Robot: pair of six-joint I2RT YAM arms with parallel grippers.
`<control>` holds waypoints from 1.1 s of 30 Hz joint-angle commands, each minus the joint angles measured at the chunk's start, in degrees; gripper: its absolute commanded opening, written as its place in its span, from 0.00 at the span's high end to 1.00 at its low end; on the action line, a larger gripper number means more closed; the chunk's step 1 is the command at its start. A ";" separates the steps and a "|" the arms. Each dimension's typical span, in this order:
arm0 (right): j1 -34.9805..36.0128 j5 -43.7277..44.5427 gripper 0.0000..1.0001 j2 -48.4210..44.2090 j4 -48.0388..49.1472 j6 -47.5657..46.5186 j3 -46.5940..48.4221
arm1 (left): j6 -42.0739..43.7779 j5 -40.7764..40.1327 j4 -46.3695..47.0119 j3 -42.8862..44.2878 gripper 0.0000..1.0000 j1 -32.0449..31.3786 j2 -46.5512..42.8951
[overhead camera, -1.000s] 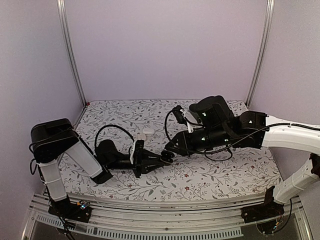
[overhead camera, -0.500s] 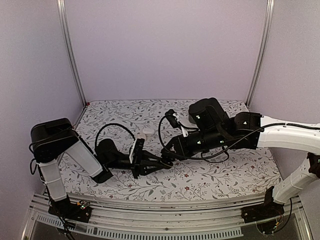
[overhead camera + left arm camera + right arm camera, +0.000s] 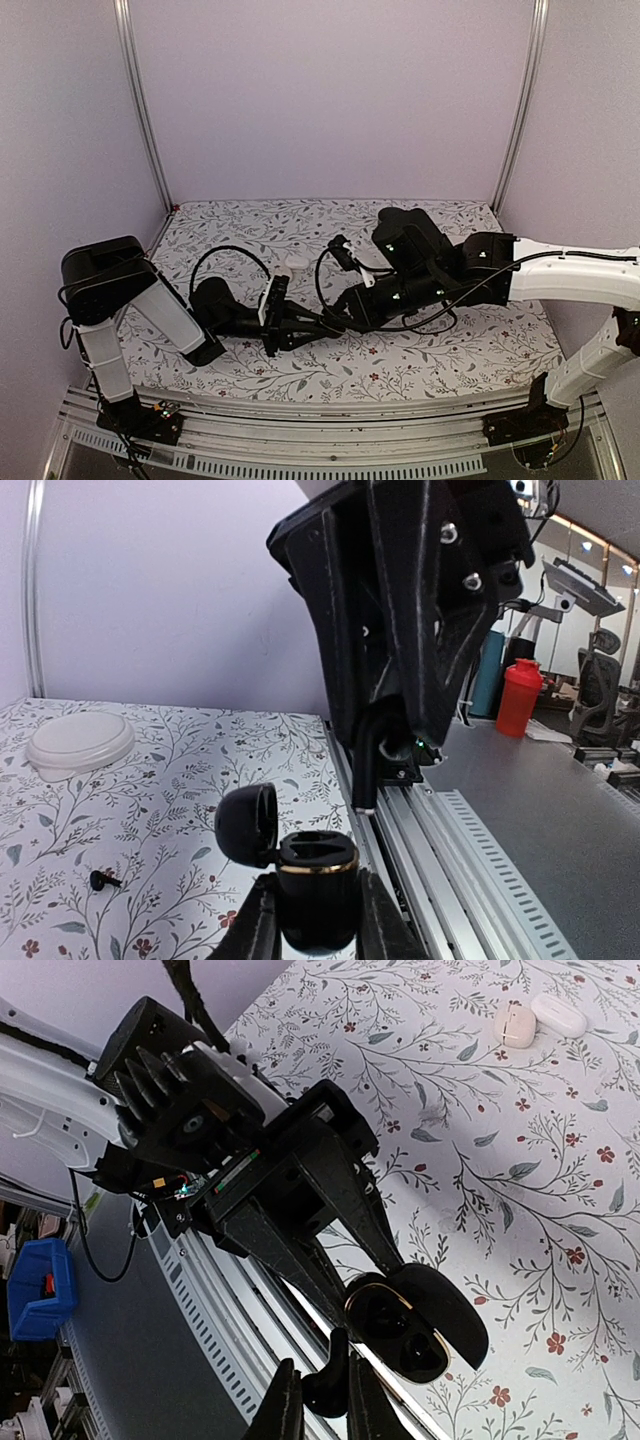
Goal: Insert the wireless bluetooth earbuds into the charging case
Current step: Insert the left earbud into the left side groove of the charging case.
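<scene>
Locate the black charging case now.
Left wrist view, bottom centre: the black charging case stands lid-open, clamped in the left gripper. The right wrist view shows the right gripper holding a black earbud near its opening.

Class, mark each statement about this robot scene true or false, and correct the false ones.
1. The black charging case has its lid closed. False: the lid stands open.
2. The left gripper is shut on that case. True.
3. The right gripper holds nothing. False: it pinches a black earbud.
4. A second black earbud lies on the floral cloth. True.
5. The round white case is gripped too. False: it lies free on the cloth.
</scene>
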 commanded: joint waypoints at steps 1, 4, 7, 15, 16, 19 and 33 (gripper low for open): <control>0.44 0.13 0.96 0.96 0.11 -0.23 -0.80 | -0.27 0.67 14.75 0.33 1.00 0.83 -0.26; 0.46 0.32 0.96 1.39 0.28 0.06 -0.80 | 0.30 0.71 14.03 0.25 1.00 0.64 -1.13; 0.44 0.39 0.96 1.79 0.71 0.45 -0.80 | 1.09 0.88 12.82 0.29 1.00 0.56 -2.07; 0.06 1.00 0.96 2.10 0.72 1.20 -0.80 | 2.76 0.80 10.49 0.16 1.00 -0.05 -4.11; 0.01 1.15 0.96 1.96 0.72 1.30 -0.80 | 2.91 0.72 10.29 0.16 1.00 -0.15 -4.30; -0.06 0.88 0.96 1.96 0.90 1.51 -0.80 | 3.24 0.75 9.84 0.28 1.00 -0.44 -4.74; -0.18 1.80 0.96 1.46 0.02 2.36 -0.80 | 5.23 -0.06 6.87 0.25 1.00 -1.17 -7.24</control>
